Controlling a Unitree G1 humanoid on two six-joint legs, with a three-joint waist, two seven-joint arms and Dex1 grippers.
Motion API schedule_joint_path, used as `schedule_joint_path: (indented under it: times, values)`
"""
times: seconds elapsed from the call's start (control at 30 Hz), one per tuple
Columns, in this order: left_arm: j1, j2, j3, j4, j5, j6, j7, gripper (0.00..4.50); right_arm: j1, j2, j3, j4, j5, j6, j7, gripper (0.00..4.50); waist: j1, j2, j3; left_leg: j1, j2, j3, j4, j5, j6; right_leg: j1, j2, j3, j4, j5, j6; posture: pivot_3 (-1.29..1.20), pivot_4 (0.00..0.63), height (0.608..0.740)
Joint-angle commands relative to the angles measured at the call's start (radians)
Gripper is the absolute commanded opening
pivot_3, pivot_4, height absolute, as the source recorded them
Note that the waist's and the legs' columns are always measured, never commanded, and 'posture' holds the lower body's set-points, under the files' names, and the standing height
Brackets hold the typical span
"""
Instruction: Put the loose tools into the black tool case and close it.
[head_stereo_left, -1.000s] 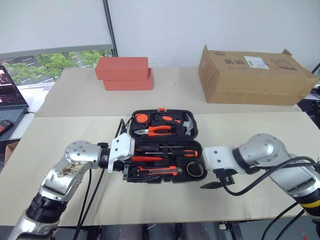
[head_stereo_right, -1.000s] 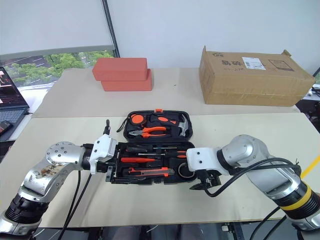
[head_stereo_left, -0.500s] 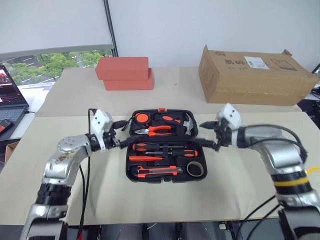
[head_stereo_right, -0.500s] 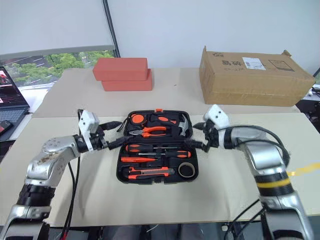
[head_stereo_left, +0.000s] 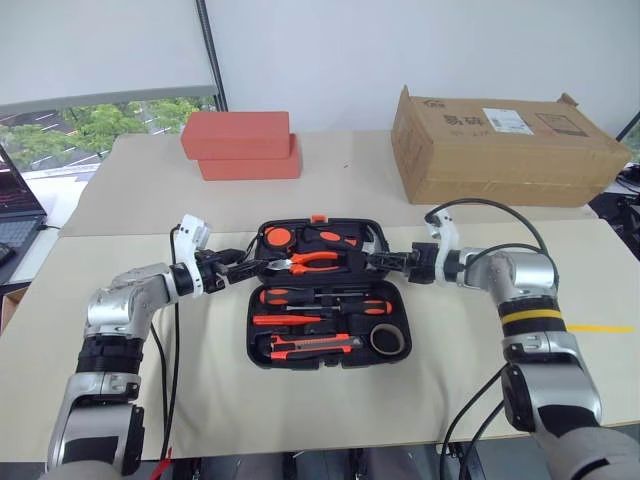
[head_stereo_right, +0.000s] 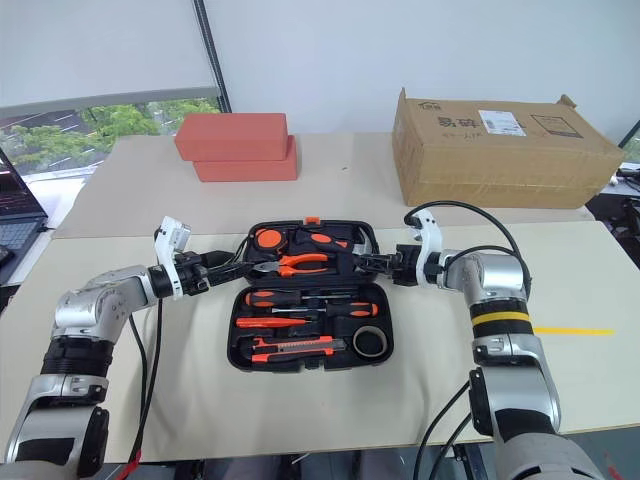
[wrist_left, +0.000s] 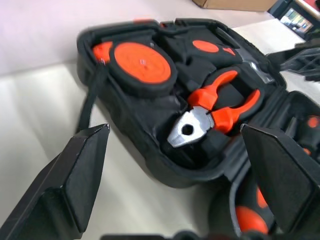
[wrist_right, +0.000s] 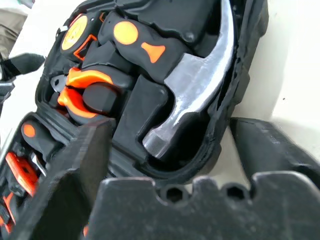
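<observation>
Both claws flank our open black tool case (head_stereo_left: 325, 300) on the bench (head_stereo_left: 120, 400): left claw (head_stereo_left: 243, 268) spread wide at the lid's left edge, right claw (head_stereo_left: 378, 262) partly open, straddling its right rim. Cardboard box (head_stereo_left: 505, 147) sits behind.

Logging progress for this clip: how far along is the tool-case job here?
Packing looks done: the utility knife, screwdrivers and tape roll all sit in the black tool case. In hand: the left gripper and right gripper are at either end of its far half. Left: the case lies open, unlatched.
</observation>
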Motion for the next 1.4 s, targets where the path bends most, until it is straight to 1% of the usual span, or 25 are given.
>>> schedule_joint_path:
  times: [0.03, 0.13, 0.17, 0.2, 0.23, 0.27, 0.37, 0.63, 0.8, 0.9, 1.0, 1.07, 1.17, 1.23, 1.27, 1.4]
  values:
    - [-0.039, -0.002, 0.036, 0.015, -0.012, 0.010, 0.012, 4.50, -0.054, 0.006, -0.060, 0.033, 0.032, -0.033, 0.008, 2.35, -0.001, 0.000, 0.000, 0.000, 0.000, 0.000, 0.000, 0.000, 0.000, 0.000, 0.000, 0.000, 0.000, 0.000, 0.000, 0.00, 0.150, 0.711]
    - [-0.047, -0.006, 0.048, 0.018, -0.024, 0.024, 0.016, 4.50, -0.059, 0.005, -0.064, 0.048, 0.033, -0.040, 0.023, 1.28, -0.008, 0.000, 0.000, 0.000, 0.001, 0.000, 0.000, 0.001, -0.002, -0.001, 0.000, 0.001, 0.001, 0.000, -0.001, 0.00, 0.150, 0.711]
    - [-0.048, -0.006, 0.049, 0.018, -0.025, 0.027, 0.015, 4.50, -0.059, 0.005, -0.064, 0.051, 0.033, -0.042, 0.026, 1.02, -0.010, 0.000, 0.000, 0.000, 0.001, 0.000, -0.001, 0.001, -0.002, -0.002, 0.000, 0.001, 0.001, 0.000, -0.001, 0.00, 0.150, 0.711]
    - [-0.048, -0.006, 0.049, 0.018, -0.023, 0.030, 0.014, 4.50, -0.061, 0.007, -0.069, 0.057, 0.036, -0.042, 0.025, 0.55, -0.013, 0.000, 0.000, 0.000, 0.001, 0.001, -0.001, 0.001, -0.002, -0.002, 0.001, 0.001, 0.001, 0.000, -0.001, 0.00, 0.150, 0.711]
    - [-0.047, -0.005, 0.048, 0.018, -0.022, 0.034, 0.014, 4.50, -0.063, 0.009, -0.072, 0.060, 0.039, -0.042, 0.025, 0.19, -0.016, 0.000, 0.000, -0.001, 0.001, 0.001, -0.001, 0.001, -0.002, -0.003, 0.001, 0.001, 0.002, 0.001, -0.001, 0.00, 0.150, 0.711]
    - [-0.047, -0.005, 0.048, 0.018, -0.023, 0.037, 0.015, 4.50, -0.063, 0.010, -0.072, 0.062, 0.038, -0.044, 0.027, 0.02, -0.018, 0.000, 0.000, -0.002, 0.001, 0.001, -0.001, 0.001, -0.002, -0.004, 0.001, 0.002, 0.002, 0.001, -0.001, 0.00, 0.150, 0.711]
    - [-0.051, -0.010, 0.060, 0.027, -0.033, 0.057, 0.025, 4.50, -0.066, 0.015, -0.067, 0.065, 0.029, -0.058, 0.031, 0.02, -0.023, 0.000, 0.000, -0.003, 0.000, 0.002, -0.001, 0.002, -0.002, -0.006, 0.000, 0.002, 0.009, 0.001, -0.001, 0.00, 0.150, 0.711]
    - [-0.100, -0.015, 0.094, 0.146, -0.025, 0.109, 0.094, 4.50, -0.070, 0.016, -0.060, 0.073, 0.019, -0.081, 0.030, 0.02, -0.026, 0.000, 0.000, -0.003, 0.000, 0.003, -0.001, 0.002, -0.003, -0.008, 0.000, 0.003, 0.011, 0.001, -0.001, 0.00, 0.150, 0.711]
    - [-0.121, -0.021, 0.093, 0.197, -0.005, 0.096, 0.116, 4.50, -0.065, 0.016, -0.060, 0.069, 0.014, -0.093, 0.028, 0.02, -0.025, 0.000, 0.000, -0.004, 0.000, 0.003, -0.001, 0.002, -0.003, -0.008, 0.000, 0.004, 0.011, 0.001, -0.001, 0.00, 0.150, 0.711]
    - [-0.129, -0.031, 0.092, 0.209, -0.005, 0.092, 0.121, 3.77, -0.058, 0.016, -0.054, 0.060, 0.010, -0.101, 0.030, 0.00, -0.024, 0.000, 0.000, -0.004, 0.000, 0.003, -0.001, 0.002, -0.003, -0.008, 0.000, 0.003, 0.011, 0.001, -0.001, 0.00, 0.150, 0.711]
    - [-0.135, -0.038, 0.096, 0.218, -0.011, 0.099, 0.116, 2.56, -0.056, 0.015, -0.052, 0.058, 0.009, -0.104, 0.030, 0.00, -0.025, 0.000, 0.000, -0.004, 0.000, 0.003, -0.001, 0.002, -0.003, -0.008, 0.000, 0.003, 0.011, 0.001, -0.001, 0.00, 0.150, 0.711]
    - [-0.138, -0.043, 0.096, 0.216, -0.016, 0.103, 0.110, 1.91, -0.055, 0.013, -0.052, 0.058, 0.010, -0.106, 0.030, 0.00, -0.025, 0.000, 0.000, -0.004, 0.000, 0.003, -0.001, 0.002, -0.003, -0.008, 0.000, 0.003, 0.011, 0.001, -0.001, 0.00, 0.150, 0.711]
    - [-0.149, -0.046, 0.117, 0.218, -0.035, 0.117, 0.113, 0.74, -0.054, 0.011, -0.051, 0.055, 0.009, -0.108, 0.030, 0.00, -0.024, 0.000, 0.000, -0.004, 0.000, 0.003, -0.001, 0.002, -0.003, -0.008, 0.000, 0.003, 0.011, 0.001, -0.001, 0.00, 0.150, 0.711]
    - [-0.150, -0.043, 0.124, 0.223, -0.038, 0.116, 0.107, 0.14, -0.052, 0.010, -0.051, 0.054, 0.009, -0.109, 0.030, 0.00, -0.025, 0.000, 0.000, -0.004, 0.000, 0.003, -0.001, 0.002, -0.003, -0.008, 0.000, 0.004, 0.011, 0.001, -0.001, 0.00, 0.150, 0.711]
    - [-0.148, -0.043, 0.130, 0.217, -0.042, 0.124, 0.106, 0.01, -0.050, 0.010, -0.050, 0.055, 0.008, -0.112, 0.030, 0.00, -0.025, 0.000, 0.000, -0.004, 0.000, 0.003, -0.001, 0.002, -0.003, -0.008, 0.000, 0.004, 0.011, 0.001, -0.001, 0.00, 0.150, 0.711]
    - [-0.141, -0.042, 0.141, 0.205, -0.051, 0.143, 0.086, 0.01, -0.052, 0.012, -0.053, 0.062, 0.008, -0.122, 0.025, 0.00, -0.026, 0.000, 0.000, -0.004, 0.000, 0.003, -0.001, 0.002, -0.003, -0.009, 0.000, 0.004, 0.012, 0.001, -0.001, 0.00, 0.150, 0.711]
